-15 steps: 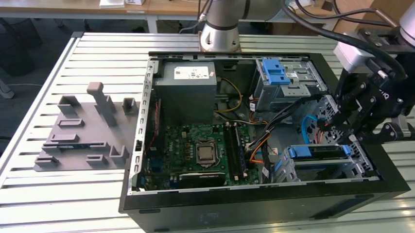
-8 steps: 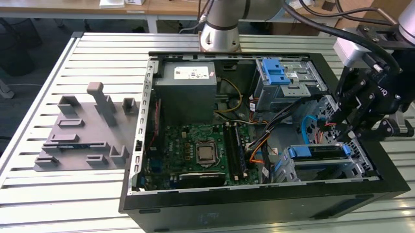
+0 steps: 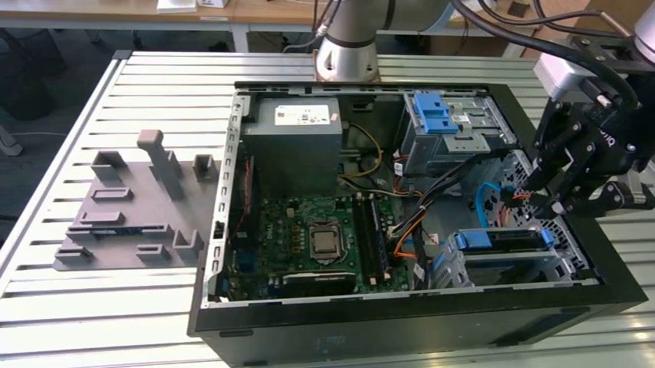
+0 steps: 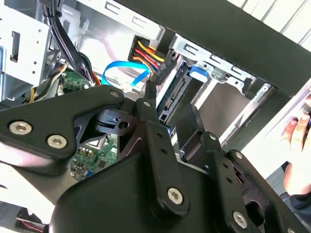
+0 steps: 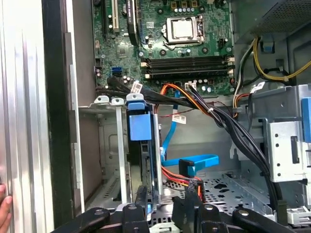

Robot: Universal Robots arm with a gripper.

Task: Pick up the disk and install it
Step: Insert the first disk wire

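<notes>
I see the disk [image 3: 498,240] seated on edge in the metal drive cage [image 3: 458,268], in the corner of the open computer case [image 3: 409,326] at the exterior view's lower right. Mostly its blue rail shows, and in the first wrist view a blue tab [image 5: 139,125] caps its end. The gripper [image 3: 566,205] hangs over the case wall beside that cage, pointing straight down, with its fingers [image 5: 141,196] spread wider than the disk, one on each side of it.
</notes>
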